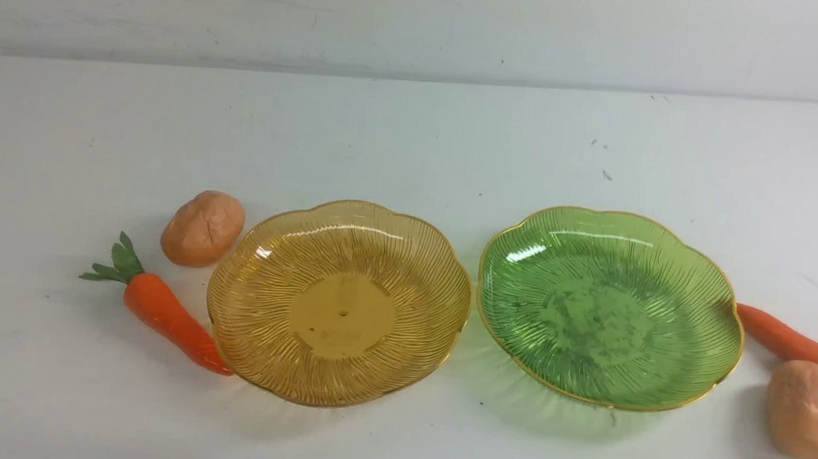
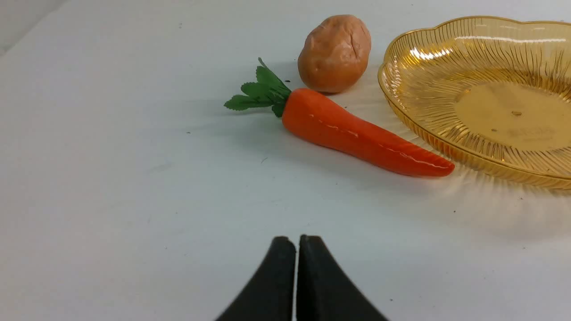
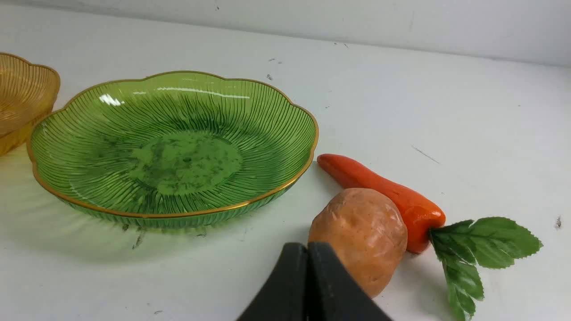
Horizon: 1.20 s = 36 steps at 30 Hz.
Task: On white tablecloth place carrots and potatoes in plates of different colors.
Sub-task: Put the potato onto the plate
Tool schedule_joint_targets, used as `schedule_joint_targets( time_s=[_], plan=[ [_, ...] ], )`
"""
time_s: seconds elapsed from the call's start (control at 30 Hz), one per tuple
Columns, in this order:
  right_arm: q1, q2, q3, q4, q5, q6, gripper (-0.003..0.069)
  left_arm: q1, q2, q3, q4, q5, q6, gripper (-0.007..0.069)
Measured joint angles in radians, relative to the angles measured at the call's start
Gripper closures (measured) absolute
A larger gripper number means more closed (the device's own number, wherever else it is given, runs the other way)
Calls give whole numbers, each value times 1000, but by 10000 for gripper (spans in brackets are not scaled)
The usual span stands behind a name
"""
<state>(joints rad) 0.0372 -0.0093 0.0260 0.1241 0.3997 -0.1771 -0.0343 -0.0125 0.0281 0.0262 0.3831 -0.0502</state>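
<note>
On the white tablecloth (image 1: 416, 135) an amber plate (image 1: 441, 283) and a green plate (image 1: 723, 313) sit side by side, both empty. Left of the amber plate lie a carrot (image 1: 168, 316) and a potato (image 1: 202, 228). Right of the green plate lie a second carrot (image 1: 797, 348) and a second potato (image 1: 809, 410). Neither arm shows in the front view. My left gripper (image 2: 296, 238) is shut and empty, short of the left carrot (image 2: 361, 136) and potato (image 2: 335, 52). My right gripper (image 3: 307, 245) is shut and empty, just in front of the right potato (image 3: 361, 232) and carrot (image 3: 388, 191).
A pale wall (image 1: 425, 19) closes off the far edge of the table. A few dark specks (image 1: 603, 173) mark the cloth behind the green plate.
</note>
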Motion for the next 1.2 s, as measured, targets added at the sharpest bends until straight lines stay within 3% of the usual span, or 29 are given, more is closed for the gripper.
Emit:
schedule_joint_targets(
  time_s=[0.97, 1.2],
  plan=[
    [0, 0, 0, 0, 0, -1, 674, 0, 0, 0, 0, 0, 0, 627],
    [0, 0, 0, -139, -8, -82, 674, 0, 0, 0, 0, 0, 0, 627]
  ],
)
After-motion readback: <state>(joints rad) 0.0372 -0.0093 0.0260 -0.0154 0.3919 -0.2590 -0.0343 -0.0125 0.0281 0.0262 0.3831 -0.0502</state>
